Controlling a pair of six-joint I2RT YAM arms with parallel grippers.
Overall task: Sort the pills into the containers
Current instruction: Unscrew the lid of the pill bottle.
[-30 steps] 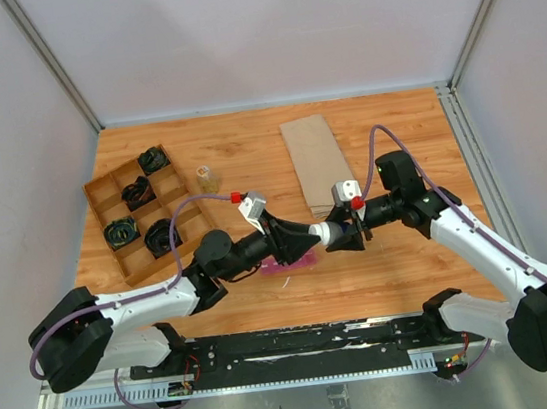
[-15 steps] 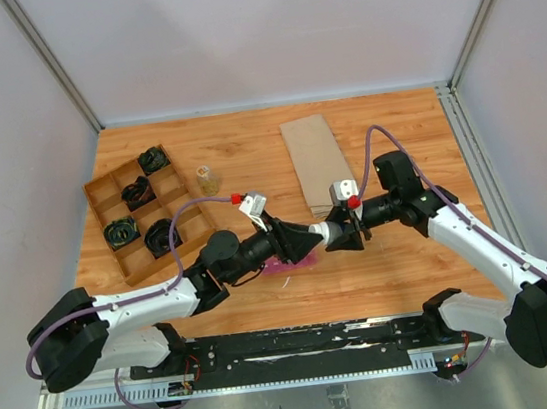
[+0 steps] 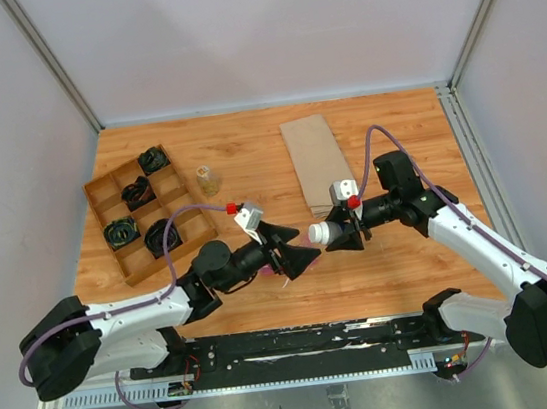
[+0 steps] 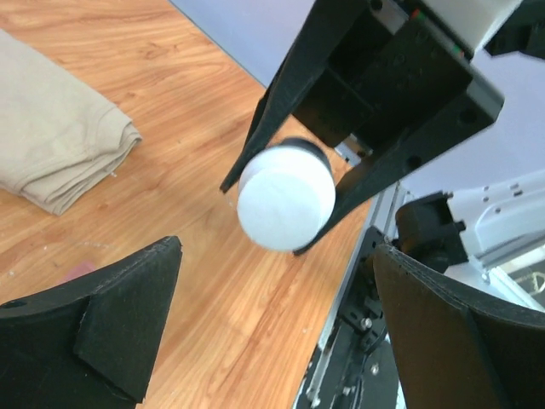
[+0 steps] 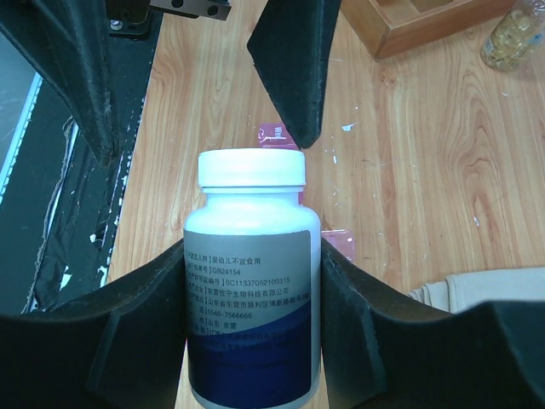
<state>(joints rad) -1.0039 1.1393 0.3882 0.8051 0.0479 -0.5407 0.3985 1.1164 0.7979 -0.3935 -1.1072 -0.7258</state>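
Far left on the worktop, find a brown wooden tray split into small boxes, with black things curled up in some of them.

Just right of the tray, spot a small clear bottle, standing up, well apart from both arms.

Closer to the near edge, come to the left claw. Stands wide open. Holds nothing. Points to the right, with its two black fingers spread on either side of a white cap, not touching it.

Down on the wood below the two claws, look for the containers: a pink see-through strip near the middle of the worktop. Shows only as a small pink bit just past the cap and another bit beside the bottle. Hides mostly behind that bottle, so cannot tell if the lids are up or down.

Next, see the white pill bottle, with a blue and white label, held sideways above the wood, cap toward the left claw.

Right behind it, find the right claw. Sits partly closed and squeezes the bottle's body between both fingers.

Farther back, just past the right claw, spot a folded tan cloth, flat on the wood.
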